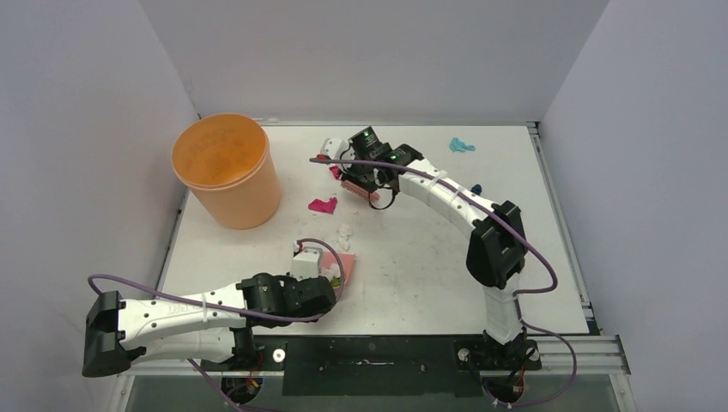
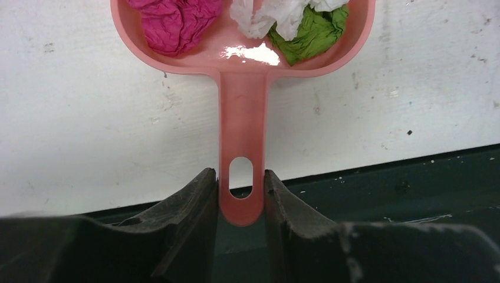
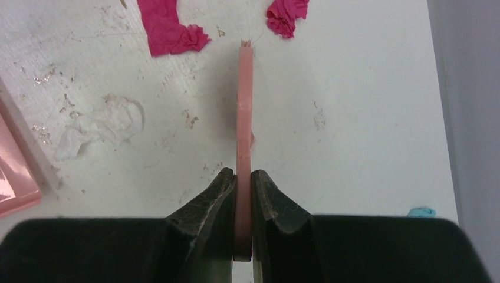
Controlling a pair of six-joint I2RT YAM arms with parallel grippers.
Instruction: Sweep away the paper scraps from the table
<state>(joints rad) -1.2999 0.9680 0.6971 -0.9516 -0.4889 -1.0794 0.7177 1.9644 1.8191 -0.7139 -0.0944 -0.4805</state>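
Scraps [image 2: 177,23] may spill if the left end effector [image 2: 240,180], clamped on the dustpan [image 2: 242,112], tips. The right end effector [image 3: 243,180], clamped on the brush [image 3: 244,100], may flick others away.

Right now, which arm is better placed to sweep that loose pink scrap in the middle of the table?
The right one: the right fingers grip the brush close to the pink scrap. The left fingers only hold the dustpan, farther from it.
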